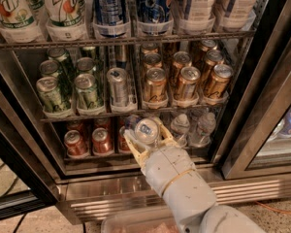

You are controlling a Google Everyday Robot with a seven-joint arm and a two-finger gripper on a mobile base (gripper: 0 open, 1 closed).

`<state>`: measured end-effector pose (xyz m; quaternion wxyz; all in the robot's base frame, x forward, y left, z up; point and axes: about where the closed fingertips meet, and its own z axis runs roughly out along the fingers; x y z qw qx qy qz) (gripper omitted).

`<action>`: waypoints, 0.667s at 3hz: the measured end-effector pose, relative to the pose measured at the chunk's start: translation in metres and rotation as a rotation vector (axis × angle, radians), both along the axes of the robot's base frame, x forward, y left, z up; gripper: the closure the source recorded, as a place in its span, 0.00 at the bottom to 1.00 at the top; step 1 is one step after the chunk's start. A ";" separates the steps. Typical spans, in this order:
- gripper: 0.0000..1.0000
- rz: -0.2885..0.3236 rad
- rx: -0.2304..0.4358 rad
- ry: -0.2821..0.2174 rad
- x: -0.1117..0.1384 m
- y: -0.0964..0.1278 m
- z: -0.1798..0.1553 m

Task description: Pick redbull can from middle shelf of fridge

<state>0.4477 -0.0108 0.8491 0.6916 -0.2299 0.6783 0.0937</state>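
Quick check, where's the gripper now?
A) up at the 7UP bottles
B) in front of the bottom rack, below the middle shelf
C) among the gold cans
B: the gripper, jaws closed on a redbull can, sits below the middle shelf.

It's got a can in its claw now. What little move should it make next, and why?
Probably draw straight back from the fridge. The gripper is shut on the redbull can, which is already off the middle shelf but sits close in front of the small bottles below, so backing out should avoid bumping them.
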 end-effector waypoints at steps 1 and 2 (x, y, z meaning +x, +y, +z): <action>1.00 0.019 -0.007 0.019 -0.002 -0.003 -0.004; 1.00 0.045 0.010 0.062 -0.006 -0.022 -0.009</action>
